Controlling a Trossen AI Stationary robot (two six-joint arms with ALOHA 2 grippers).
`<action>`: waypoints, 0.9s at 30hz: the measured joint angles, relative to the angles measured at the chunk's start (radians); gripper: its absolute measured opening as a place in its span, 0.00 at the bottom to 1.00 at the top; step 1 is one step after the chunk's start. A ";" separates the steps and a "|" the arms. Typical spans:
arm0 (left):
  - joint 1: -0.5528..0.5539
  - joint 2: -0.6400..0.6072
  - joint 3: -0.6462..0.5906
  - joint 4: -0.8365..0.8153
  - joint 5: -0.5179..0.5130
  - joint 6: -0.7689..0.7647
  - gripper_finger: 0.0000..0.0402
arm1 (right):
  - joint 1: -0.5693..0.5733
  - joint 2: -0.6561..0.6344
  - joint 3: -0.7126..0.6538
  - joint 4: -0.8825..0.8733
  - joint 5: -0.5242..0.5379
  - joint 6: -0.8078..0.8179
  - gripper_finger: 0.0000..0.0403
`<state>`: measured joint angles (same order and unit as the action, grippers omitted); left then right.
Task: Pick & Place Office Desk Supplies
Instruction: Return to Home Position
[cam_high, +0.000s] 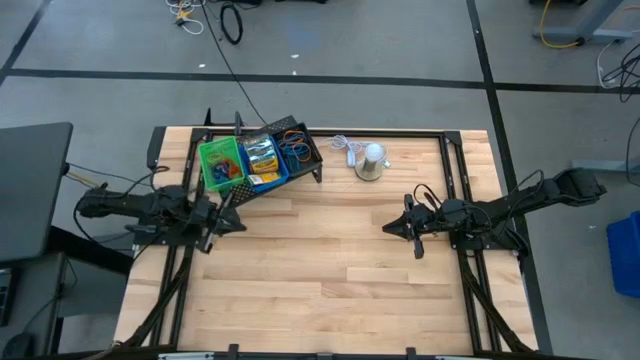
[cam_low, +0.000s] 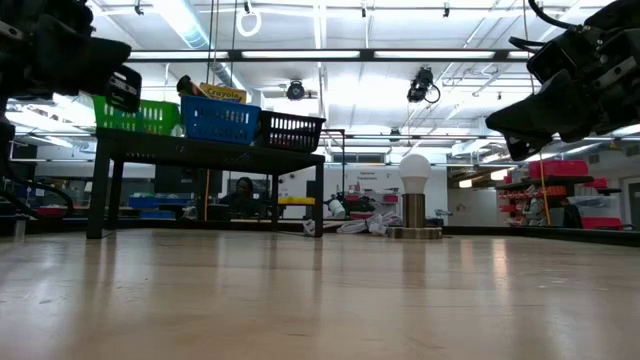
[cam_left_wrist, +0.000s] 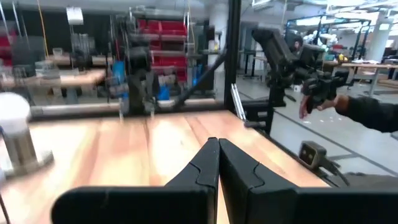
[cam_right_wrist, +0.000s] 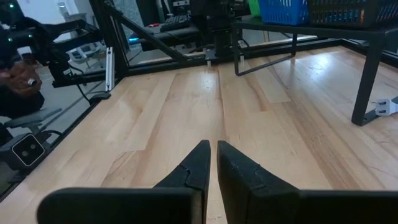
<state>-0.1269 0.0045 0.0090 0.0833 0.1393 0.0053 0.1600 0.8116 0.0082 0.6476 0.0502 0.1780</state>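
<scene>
Left gripper (cam_high: 238, 224) is hovering over the left side of the light wooden table (cam_high: 320, 290), fingers pressed together, holding nothing. Right gripper (cam_high: 390, 228) is hanging opposite on the right, likewise closed and empty. Small green plastic tray (cam_low: 140, 116), blue plastic tray (cam_low: 220, 120) and black mesh tray (cam_low: 292, 131) are sitting side by side on the large black mesh rack (cam_low: 210, 150), well apart from the right gripper.

green tray (cam_low: 135, 117), blue tray (cam_low: 220, 122), black mesh tray (cam_low: 292, 132); lamp with a white bulb.

Three small trays (cam_low: 220, 122), one black rack (cam_low: 210, 150), one lamp with a white bulb.
</scene>
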 joint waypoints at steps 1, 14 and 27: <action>-0.016 0.000 -0.001 -0.017 -0.019 -0.010 0.03 | 0.000 0.000 0.000 0.000 0.000 0.002 0.09; -0.129 0.019 -0.002 0.017 0.061 0.096 0.03 | 0.000 0.000 0.000 0.003 0.000 0.026 0.09; -0.129 0.021 -0.002 -0.033 -0.094 0.058 0.03 | 0.000 0.000 0.000 0.003 0.000 0.024 0.09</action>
<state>-0.2558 0.0257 0.0071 0.0498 0.0448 0.0631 0.1600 0.8114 0.0082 0.6506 0.0502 0.2017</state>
